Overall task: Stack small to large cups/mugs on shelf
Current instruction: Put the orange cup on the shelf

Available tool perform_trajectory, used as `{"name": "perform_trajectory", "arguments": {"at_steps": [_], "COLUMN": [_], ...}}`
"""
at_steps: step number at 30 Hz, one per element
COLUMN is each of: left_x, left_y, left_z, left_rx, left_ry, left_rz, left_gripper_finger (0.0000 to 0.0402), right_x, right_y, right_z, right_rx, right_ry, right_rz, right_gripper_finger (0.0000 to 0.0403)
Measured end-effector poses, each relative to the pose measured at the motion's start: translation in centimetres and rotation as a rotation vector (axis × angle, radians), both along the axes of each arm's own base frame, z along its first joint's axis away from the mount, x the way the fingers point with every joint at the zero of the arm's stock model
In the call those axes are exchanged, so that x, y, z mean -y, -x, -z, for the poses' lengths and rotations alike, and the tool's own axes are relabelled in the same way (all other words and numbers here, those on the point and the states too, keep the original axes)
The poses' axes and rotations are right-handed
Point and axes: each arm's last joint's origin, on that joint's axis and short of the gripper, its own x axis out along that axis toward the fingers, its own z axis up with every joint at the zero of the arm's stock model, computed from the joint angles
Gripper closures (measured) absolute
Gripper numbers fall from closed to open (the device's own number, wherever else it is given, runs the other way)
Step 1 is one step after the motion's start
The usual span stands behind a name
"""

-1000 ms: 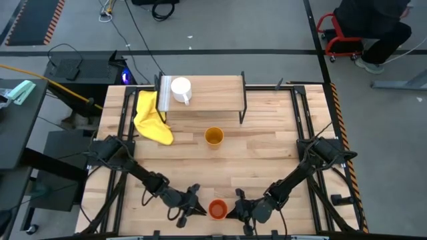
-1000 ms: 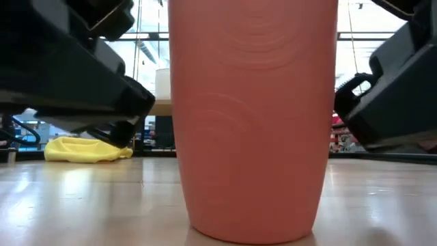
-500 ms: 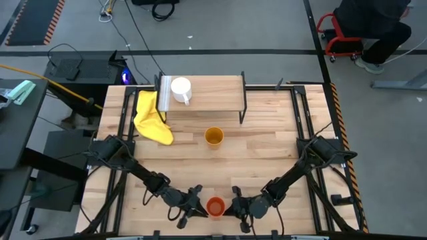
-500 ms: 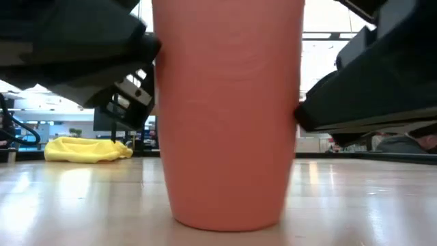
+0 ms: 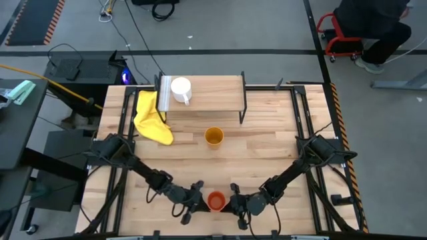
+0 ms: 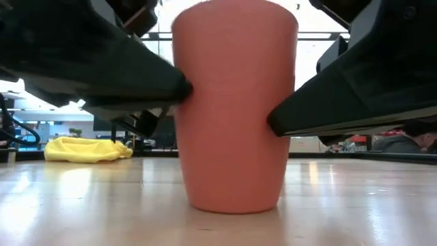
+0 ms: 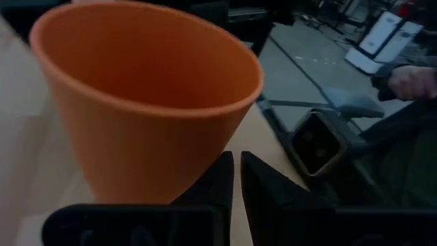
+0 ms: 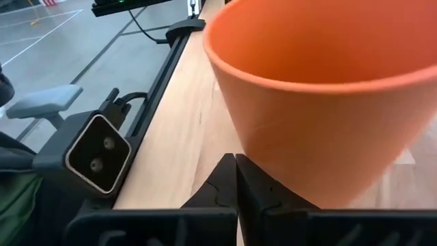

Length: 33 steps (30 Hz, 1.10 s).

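Left pincer (image 5: 198,200): fingers nearly together, tips pressed to one side of the orange-red cup (image 5: 216,200), gripping nothing. Right pincer (image 5: 233,201): fingers fully closed, tips against the opposite side of that cup, so I have it squeezed between the two arms at the near edge of the worktop (image 5: 267,147). Orange-red cup: upright, base on the wood in the low view. Yellow-orange cup (image 5: 213,137): upright mid-worktop, well apart. White mug (image 5: 181,89): on the shelf (image 5: 213,93) at the far side. Yellow cloth (image 5: 150,119): beside the shelf's left legs. Handling note: I judge the pinch should stay level and equal from both sides, or the tapered cup may tip or squirt out.
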Motion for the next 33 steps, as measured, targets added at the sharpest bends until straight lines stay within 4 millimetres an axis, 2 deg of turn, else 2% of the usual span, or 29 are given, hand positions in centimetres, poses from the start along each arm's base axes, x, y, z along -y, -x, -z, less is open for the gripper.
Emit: {"name": "perform_trajectory", "arguments": {"at_steps": [33], "left_x": [-4.7], "left_y": [-2.3], "left_z": [0.7], "left_rx": [-0.044], "left_ry": [-0.092], "left_rz": [-0.146], "left_gripper_finger": [0.0376], "right_x": [4.2], "right_y": [-1.8], "right_z": [1.3], "right_rx": [-0.120], "right_ry": [0.147], "right_rz": [0.087], "right_gripper_finger": [0.0402]}}
